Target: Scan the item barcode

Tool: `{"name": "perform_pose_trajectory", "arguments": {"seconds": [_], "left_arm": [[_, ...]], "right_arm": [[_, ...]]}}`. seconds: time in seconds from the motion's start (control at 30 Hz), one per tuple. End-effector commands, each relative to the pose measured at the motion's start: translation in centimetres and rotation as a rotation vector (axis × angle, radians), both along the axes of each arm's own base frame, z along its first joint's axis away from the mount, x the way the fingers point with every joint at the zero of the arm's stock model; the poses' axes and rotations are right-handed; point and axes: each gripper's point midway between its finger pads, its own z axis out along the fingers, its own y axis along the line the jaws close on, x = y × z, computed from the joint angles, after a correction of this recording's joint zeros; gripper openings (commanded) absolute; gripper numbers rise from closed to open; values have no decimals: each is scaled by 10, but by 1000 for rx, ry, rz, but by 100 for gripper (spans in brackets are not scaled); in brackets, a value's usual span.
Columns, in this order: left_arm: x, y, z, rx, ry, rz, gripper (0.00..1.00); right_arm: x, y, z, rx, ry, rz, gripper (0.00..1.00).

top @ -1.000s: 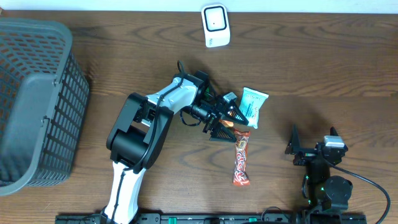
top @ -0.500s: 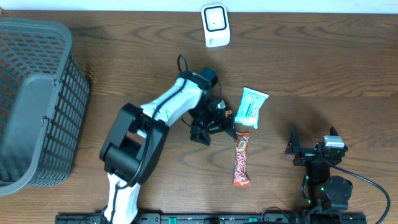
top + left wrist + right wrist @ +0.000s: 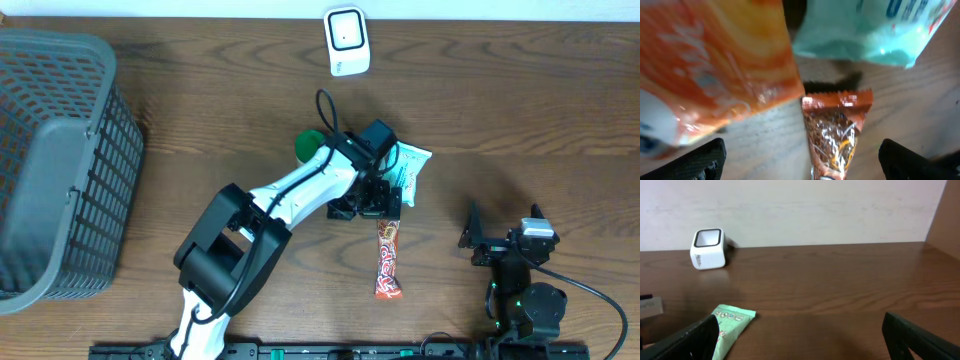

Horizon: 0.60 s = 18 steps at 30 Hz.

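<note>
Since a second ago the left arm has come down and its wrist has turned. The left pincer (image 3: pixel 370 198) now hangs over the spot where the packets meet, and a round green thing (image 3: pixel 309 146) that was hidden before shows beside the arm. Far on the left a dark mesh basket (image 3: pixel 50 160) sits on the wooden counter (image 3: pixel 520 110). Next comes the green thing, just beside the left arm, and I cannot tell what it is. At the back edge, well apart from the rest, lies the white barcode scanner (image 3: pixel 346 40) with a dark window on it. The left pincer is spread wide and grips nothing. Its two black fingers (image 3: pixel 700 160) sit at the bottom corners of the wrist view. Under it, that view shows a blurry orange packet (image 3: pixel 715 65) on the left and a teal packet (image 3: pixel 865 30) on the right. The crimped end of a brown and orange snack bar (image 3: pixel 835 125) lies between the fingers, flat on the wood. From above, the teal packet pokes out to the right of the pincer, and the snack bar stretches toward the front edge. Far right, the right pincer (image 3: pixel 503 238) rests near the front edge, also spread wide and empty, well apart from all the packets.
</note>
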Motion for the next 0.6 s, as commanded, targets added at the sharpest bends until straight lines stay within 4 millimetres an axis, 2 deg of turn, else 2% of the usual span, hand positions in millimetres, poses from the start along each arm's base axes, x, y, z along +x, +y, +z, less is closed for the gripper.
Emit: {"name": "perform_pose_trajectory", "arguments": {"seconds": [0.0, 0.13, 0.23, 0.43, 0.57], "left_arm": [[18, -2, 7, -9, -65, 27, 98], [20, -9, 10, -46, -79, 10, 98], [14, -15, 14, -90, -43, 0, 100], [5, -27, 21, -168, 10, -19, 97], [6, -28, 18, -168, 10, -19, 82]], "right_arm": [[0, 2, -1, -15, 3, 8, 99], [0, 2, -1, -15, 3, 8, 99], [0, 2, -1, -15, 3, 8, 99], [0, 2, -1, -15, 3, 8, 99], [0, 2, -1, -15, 3, 8, 99]]}}
